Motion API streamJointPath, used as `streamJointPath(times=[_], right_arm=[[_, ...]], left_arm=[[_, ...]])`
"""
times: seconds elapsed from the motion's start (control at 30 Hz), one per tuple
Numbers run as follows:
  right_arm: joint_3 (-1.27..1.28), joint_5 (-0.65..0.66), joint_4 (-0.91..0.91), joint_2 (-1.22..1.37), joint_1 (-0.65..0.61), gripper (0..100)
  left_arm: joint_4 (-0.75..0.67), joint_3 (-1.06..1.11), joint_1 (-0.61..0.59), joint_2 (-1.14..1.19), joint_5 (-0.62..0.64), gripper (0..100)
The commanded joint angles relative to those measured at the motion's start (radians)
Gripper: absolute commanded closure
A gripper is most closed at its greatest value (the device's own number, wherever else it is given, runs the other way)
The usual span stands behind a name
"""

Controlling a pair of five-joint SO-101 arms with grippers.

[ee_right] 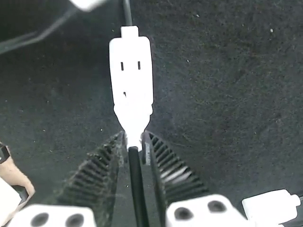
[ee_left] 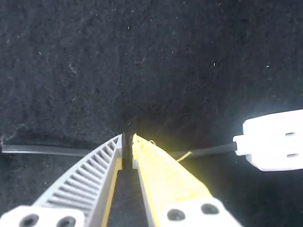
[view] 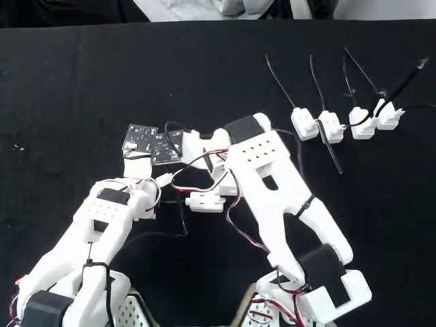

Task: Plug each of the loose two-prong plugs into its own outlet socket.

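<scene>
In the right wrist view my right gripper [ee_right: 135, 137] is shut on the cord end of a white plug that sits against the end of a white outlet socket [ee_right: 131, 71], whose two slots face the camera. The plug's black cord [ee_right: 136, 189] runs back between the fingers. In the left wrist view my left gripper [ee_left: 127, 137] is shut on a thin black cord [ee_left: 47, 150] lying on the black cloth. That cord leads to the same white outlet socket [ee_left: 274, 139] just beside the fingers. From above, a white socket piece [view: 204, 201] lies between the left arm [view: 102, 218] and the right arm [view: 272, 177].
Several white plug and socket pieces [view: 330, 126] with black cords lie in a row at the back right of the black table [view: 68, 82]. Another white piece [ee_right: 272, 204] lies close beside my right gripper. Loose servo wires hang between the arms.
</scene>
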Motion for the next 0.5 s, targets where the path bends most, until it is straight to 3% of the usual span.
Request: streamJointPath(times=[0.0,0.47], right_arm=[[-0.042,-0.009,-0.008,-0.01,0.015,98.8],[-0.013,-0.014,0.009,-0.016,-0.005,98.8]], left_arm=[[-0.012,-0.012,0.005,-0.011,-0.006,95],[-0.012,-0.012,0.005,-0.011,-0.006,95]])
